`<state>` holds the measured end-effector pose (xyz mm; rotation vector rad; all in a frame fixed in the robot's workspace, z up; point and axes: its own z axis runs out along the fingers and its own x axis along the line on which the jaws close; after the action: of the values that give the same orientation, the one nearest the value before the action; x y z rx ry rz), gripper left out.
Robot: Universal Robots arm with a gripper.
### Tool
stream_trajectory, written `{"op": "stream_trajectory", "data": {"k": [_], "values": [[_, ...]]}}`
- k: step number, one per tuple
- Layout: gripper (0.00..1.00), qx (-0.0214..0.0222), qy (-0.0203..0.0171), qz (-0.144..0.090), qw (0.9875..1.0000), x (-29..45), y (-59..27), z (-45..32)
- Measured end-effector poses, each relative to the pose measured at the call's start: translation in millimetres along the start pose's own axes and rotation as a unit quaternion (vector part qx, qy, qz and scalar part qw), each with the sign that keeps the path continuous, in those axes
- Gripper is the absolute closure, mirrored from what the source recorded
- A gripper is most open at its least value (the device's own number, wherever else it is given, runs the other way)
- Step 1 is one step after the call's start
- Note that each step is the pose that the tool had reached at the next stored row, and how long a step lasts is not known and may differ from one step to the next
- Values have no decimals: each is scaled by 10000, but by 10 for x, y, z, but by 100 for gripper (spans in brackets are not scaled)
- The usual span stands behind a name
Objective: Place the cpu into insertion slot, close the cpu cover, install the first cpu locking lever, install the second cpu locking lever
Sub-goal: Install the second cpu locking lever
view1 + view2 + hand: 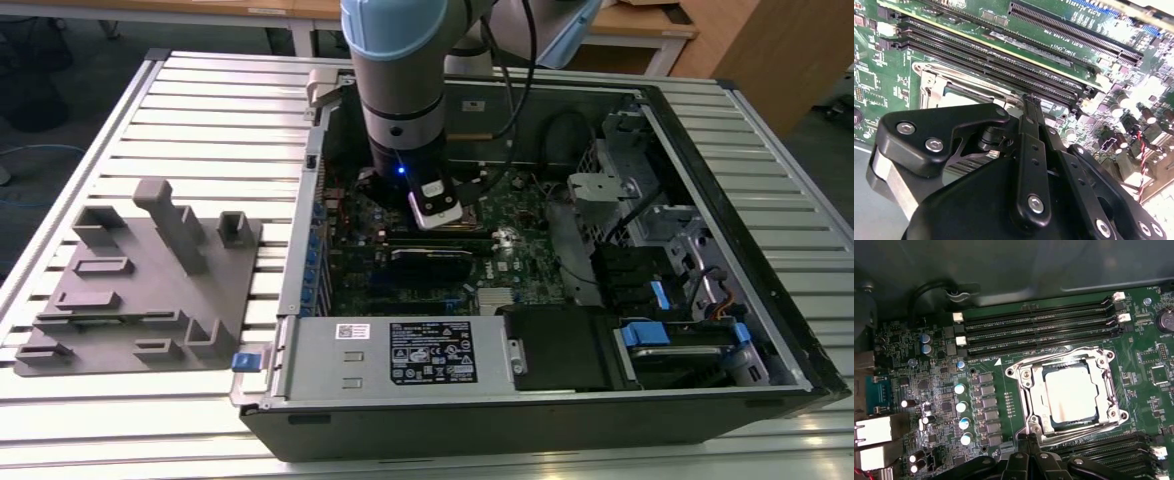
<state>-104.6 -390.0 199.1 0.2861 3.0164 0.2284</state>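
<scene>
So the cpu (1072,393) is already sitting in the insertion slot (1030,410), with the cpu cover (1106,371) down around it by the look of it. The end effector (1029,456) hovers just beside the socket's edge; it's shut together. That cover's thin springy metal and the chip's fragile, so I'd push on the frame rim, never the lid.
</scene>
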Motion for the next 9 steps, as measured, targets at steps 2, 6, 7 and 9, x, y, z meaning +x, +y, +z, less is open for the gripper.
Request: {"op": "stream_trajectory", "data": {"k": [2,6,7,9], "values": [[89,-10,1,2,10000,0,1,1],[89,-14,2,2,10000,1,-1,6],[89,-18,4,2,10000,1,-2,9],[89,-33,5,4,10000,1,-2,13]]}}
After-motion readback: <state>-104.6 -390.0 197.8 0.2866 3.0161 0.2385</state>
